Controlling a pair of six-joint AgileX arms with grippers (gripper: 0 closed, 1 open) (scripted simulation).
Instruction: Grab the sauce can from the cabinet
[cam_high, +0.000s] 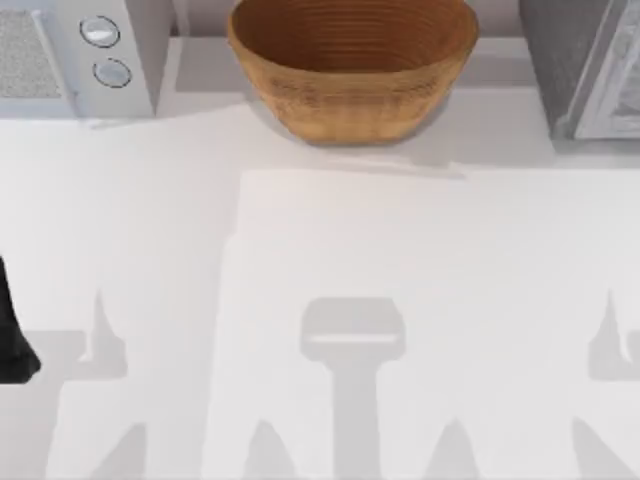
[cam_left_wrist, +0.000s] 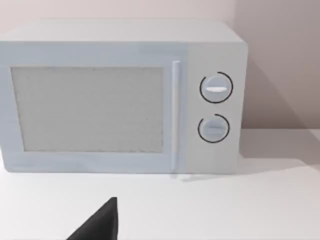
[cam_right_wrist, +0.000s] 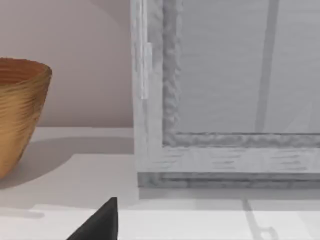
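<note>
Top view: wicker basket (cam_high: 352, 65) far centre, microwave (cam_high: 80, 55) far left, cabinet (cam_high: 590, 65) far right, both cropped; left arm (cam_high: 12, 335) at left edge. Left wrist: microwave (cam_left_wrist: 120, 97) shut, one dark left gripper fingertip (cam_left_wrist: 97, 225), open or closed unclear. Right wrist: cabinet (cam_right_wrist: 225, 100) close ahead, basket (cam_right_wrist: 20, 112) cropped, right gripper fingertip (cam_right_wrist: 97, 225), state unclear. Sauce can's place can't be told.

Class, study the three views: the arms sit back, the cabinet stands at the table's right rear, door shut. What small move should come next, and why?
Probably the right arm should advance toward the cabinet and its door edge. The door looks shut, and the wicker basket lies left of that path. The left arm sits at the left edge, facing the microwave.
</note>
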